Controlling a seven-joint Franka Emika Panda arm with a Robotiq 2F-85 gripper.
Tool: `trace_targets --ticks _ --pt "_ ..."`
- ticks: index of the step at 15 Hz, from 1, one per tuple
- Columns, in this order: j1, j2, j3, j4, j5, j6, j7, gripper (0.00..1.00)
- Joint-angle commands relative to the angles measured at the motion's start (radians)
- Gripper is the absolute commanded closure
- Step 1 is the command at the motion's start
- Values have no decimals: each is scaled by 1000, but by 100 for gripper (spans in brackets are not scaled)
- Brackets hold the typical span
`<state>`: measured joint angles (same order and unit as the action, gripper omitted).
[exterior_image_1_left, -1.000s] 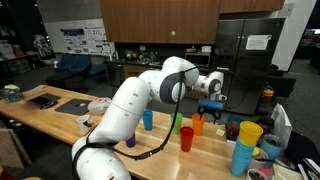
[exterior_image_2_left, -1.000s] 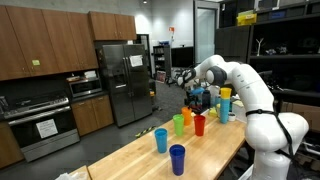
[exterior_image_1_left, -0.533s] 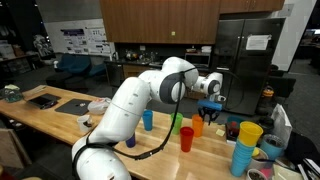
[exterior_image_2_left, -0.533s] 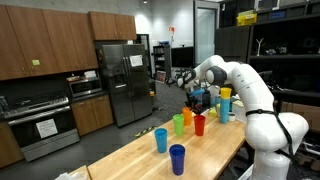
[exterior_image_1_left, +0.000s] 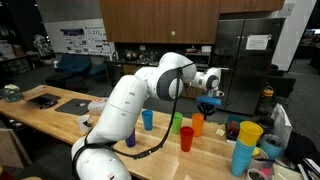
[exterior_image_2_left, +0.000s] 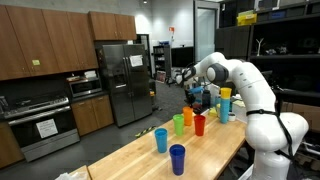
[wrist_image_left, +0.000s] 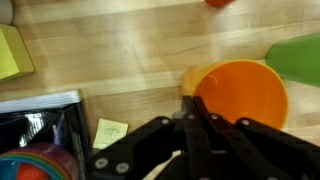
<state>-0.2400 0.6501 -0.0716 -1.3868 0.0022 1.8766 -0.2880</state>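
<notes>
Dark blue plastic cup (exterior_image_2_left: 177, 158) near the close desk (exterior_image_2_left: 128, 160) edge, green plastic cup (exterior_image_2_left: 179, 124) behind it. Toward the far end, orange plastic cup (wrist_image_left: 240, 95) stands on the desk, not lifted. End effector (wrist_image_left: 189, 108) over its rim, fingers pinched almost together; whether they hold the rim cannot be told.

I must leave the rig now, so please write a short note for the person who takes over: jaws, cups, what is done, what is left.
Gripper: jaws shut, tips at the rim of the orange cup; whether they pinch the rim cannot be told.
Things: the orange cup stands upright on the wooden table, with the green cup beside it and the red cup close by.
Done: jaws closed at the orange cup.
Left: the orange cup is not yet lifted; check the grip first.
</notes>
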Motion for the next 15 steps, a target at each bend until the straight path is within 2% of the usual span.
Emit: trace_targets --ticks 1,15 --pt "-4 -59 6 -57 0 11 -26 99" --pt "8 -280 24 -163 20 -36 -79 99"
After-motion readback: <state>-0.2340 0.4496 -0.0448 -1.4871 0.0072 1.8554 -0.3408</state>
